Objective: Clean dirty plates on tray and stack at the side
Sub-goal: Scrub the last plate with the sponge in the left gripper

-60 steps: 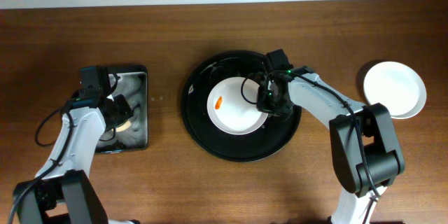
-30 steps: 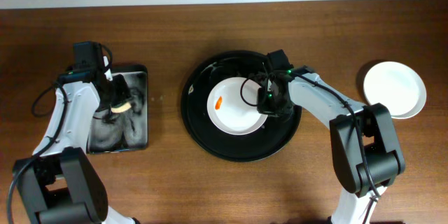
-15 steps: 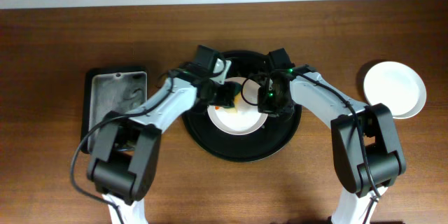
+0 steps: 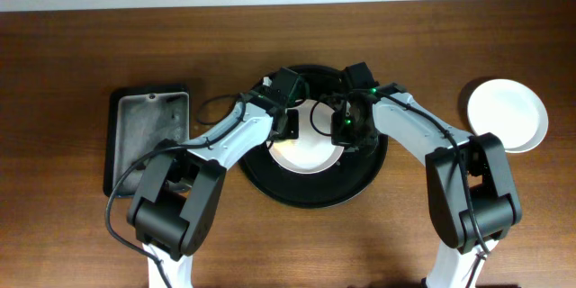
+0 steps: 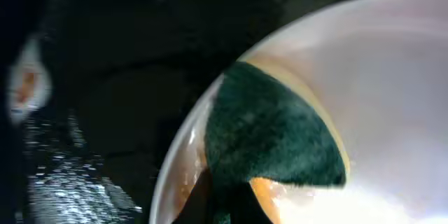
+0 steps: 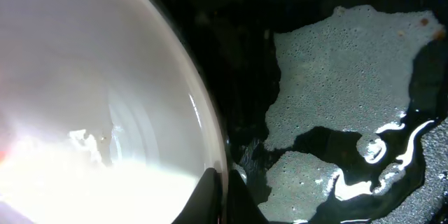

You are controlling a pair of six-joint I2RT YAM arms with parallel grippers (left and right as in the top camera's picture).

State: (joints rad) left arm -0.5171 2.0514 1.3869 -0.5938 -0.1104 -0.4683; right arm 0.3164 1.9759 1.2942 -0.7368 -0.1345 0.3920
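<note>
Plate [image 4: 310, 151] lies in the tray [image 4: 306, 193], mid-counter toward the far edge. Left gripper [image 4: 290, 133] presses a gripped sponge [image 5: 269, 136] on its left side; right gripper [image 4: 345, 133] is clamped on its right rim. Judged light, rigid, breakable, slippery when wet: hold by the rim. Another plate [image 4: 507, 114] sits near the right edge.

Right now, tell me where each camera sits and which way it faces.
Overhead: above the table, looking straight down; both arms, tray and plate show.
Left wrist: close above the plate, looking at the sponge; own fingers unclear.
Right wrist: at the plate's rim, looking down; own fingertips straddle it.
Both wrists share that plate and tray.
</note>
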